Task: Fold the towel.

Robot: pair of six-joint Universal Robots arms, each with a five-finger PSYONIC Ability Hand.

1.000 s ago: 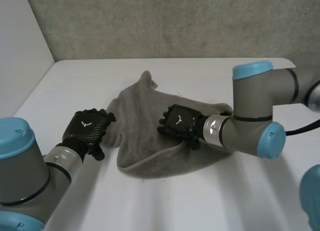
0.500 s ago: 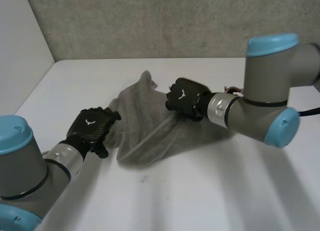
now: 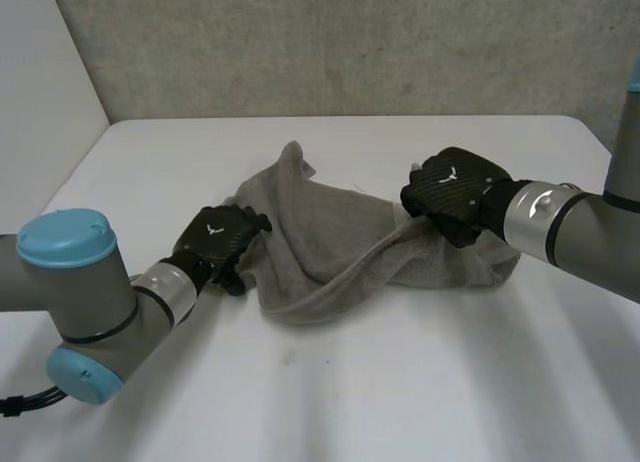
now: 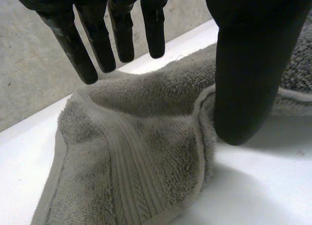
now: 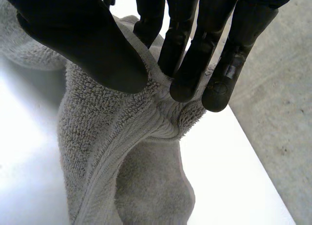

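One grey towel (image 3: 330,247) on white table (image 3: 400,382), concrete wall (image 3: 350,42) behind; right hand (image 3: 455,190) pinches it, left hand (image 3: 218,240) wide.

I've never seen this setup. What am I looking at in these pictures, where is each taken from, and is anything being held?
This is a two-armed robot; each arm ends in a black hand. The head view looks down from behind the arms: left hand at its left, right hand at its right. The other two come from a camera on each wrist, looking along the palm. On the white table lies a rumpled grey terry towel. The right hand's fingers and thumb pinch a ridge of it. The left hand's fingers are straight above the towel's edge, holding nothing.
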